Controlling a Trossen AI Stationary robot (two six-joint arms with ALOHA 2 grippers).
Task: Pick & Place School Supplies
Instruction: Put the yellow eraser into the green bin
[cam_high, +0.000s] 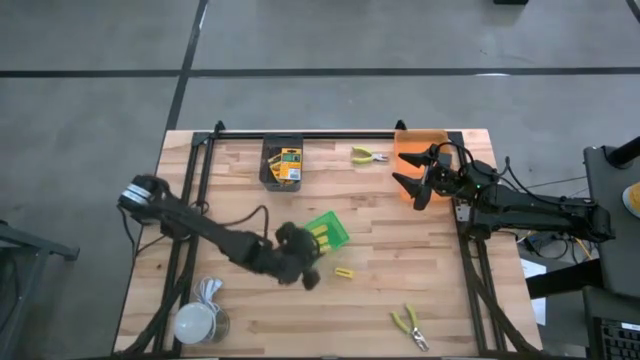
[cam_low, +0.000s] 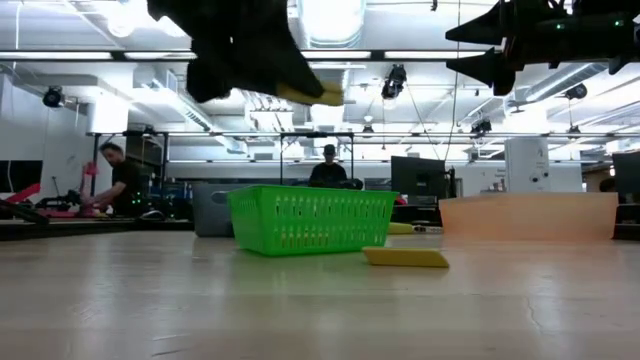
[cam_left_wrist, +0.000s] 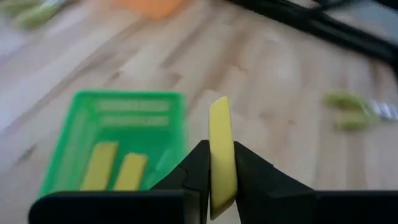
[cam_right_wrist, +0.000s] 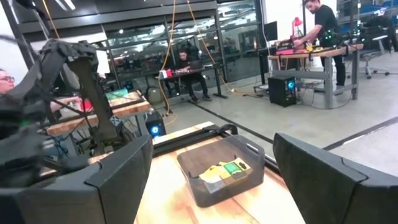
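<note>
Left end effector (cam_left_wrist: 214, 180) grips a thin yellow block (cam_left_wrist: 221, 149) between its fingers, long axis running straight out past the fingertips, raised beside the green bin (cam_left_wrist: 118, 146). Right end effector (cam_high: 415, 185) waits spread wide near the orange bin (cam_high: 420, 143).

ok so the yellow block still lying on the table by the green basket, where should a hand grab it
The yellow block lies flat on the bare wood just beside the green basket, with nothing touching it. Come straight down from above and pinch across its two long edges at the middle; it sits too low for a side approach. The left hand is nearest but already holds another block.
</note>
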